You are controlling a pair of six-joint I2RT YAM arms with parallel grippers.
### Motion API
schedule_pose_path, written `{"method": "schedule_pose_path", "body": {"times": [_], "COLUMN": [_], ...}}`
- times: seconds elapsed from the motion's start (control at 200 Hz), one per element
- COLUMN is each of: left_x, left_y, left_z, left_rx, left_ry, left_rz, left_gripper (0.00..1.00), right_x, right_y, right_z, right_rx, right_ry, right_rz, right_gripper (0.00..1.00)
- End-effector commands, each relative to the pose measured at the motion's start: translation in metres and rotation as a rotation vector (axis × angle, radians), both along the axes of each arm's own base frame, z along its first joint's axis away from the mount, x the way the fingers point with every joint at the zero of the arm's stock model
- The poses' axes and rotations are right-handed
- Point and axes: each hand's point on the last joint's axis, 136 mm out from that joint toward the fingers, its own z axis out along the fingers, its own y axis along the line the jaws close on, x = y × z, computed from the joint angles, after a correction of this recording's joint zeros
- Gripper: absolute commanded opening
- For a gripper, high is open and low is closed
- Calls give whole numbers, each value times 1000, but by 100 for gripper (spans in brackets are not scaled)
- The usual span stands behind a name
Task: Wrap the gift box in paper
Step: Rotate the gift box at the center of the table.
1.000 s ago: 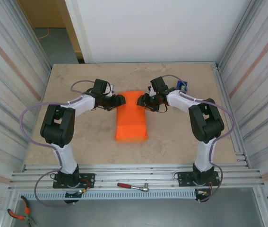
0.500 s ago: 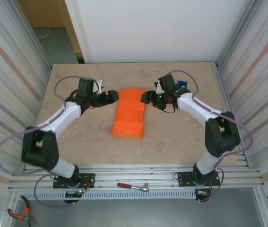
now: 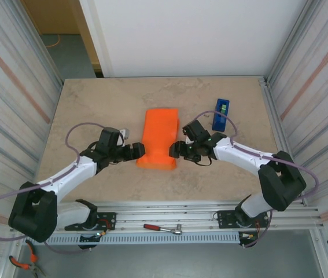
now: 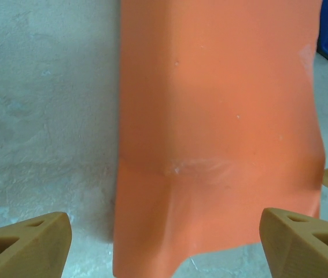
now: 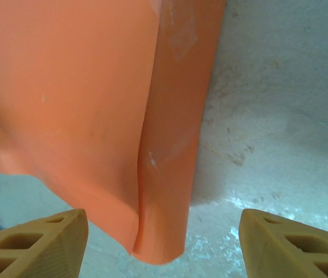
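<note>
Jaws on both arms stand released, grasping nothing. The left jaws' tan fingertips (image 4: 25, 246) are spread wide over the near end of the paper (image 3: 159, 138), and the right jaws' fingertips (image 5: 36, 243) are spread the same way over its other near corner. Seen from above, the left jaws sit at 8 o'clock of the parcel and the right jaws at 4 o'clock, both just beside it.

The paper lies at the middle of the desk (image 3: 94, 110) as a long orange bundle running from 12 to 6 o'clock. The gift box is hidden; a cross crease in the left wrist view suggests it sits inside, short of the near end. The long sides look folded over, with one edge lapping the other along a lengthwise seam in the right wrist view. A pale glossy patch there may be tape, though I cannot be sure. So the lengthwise wrap seems done. The near end hangs loose and flared, so that end at least is left to tuck and fasten.

A blue tape dispenser (image 3: 221, 113) stands at 2 o'clock of the parcel, apart from it. A red-handled tool (image 3: 162, 229) and orange-handled pliers (image 3: 22, 263) lie at the near rail, off the desk. Nothing blocks either end of the parcel
</note>
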Motion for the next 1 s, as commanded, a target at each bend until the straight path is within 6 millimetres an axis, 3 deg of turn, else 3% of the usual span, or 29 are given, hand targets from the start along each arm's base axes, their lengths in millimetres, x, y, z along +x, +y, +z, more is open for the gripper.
{"method": "schedule_pose_path", "body": {"times": [0.0,0.22,0.301,0.481,0.656,0.992], "left_x": [20,28,28,28,37,38], "left_y": [-8,-29,-36,-37,-38,-40], "left_z": [8,-8,-9,14,36,16], "left_rx": [-10,-22,-37,-58,-19,141], "left_ry": [-60,-40,-39,-74,-123,-196], "left_rz": [17,-13,-19,-14,-34,-37], "left_gripper": [84,80,80,80,81,82], "right_x": [21,57,68,62,51,60], "right_y": [8,-5,-10,-5,-9,-17], "right_z": [1,-19,-18,7,33,96], "right_rx": [3,-35,-9,39,76,120], "right_ry": [-29,15,30,15,-27,-48], "right_rz": [-47,-59,-56,-7,-74,-288], "right_gripper": [68,67,67,66,68,69]}}
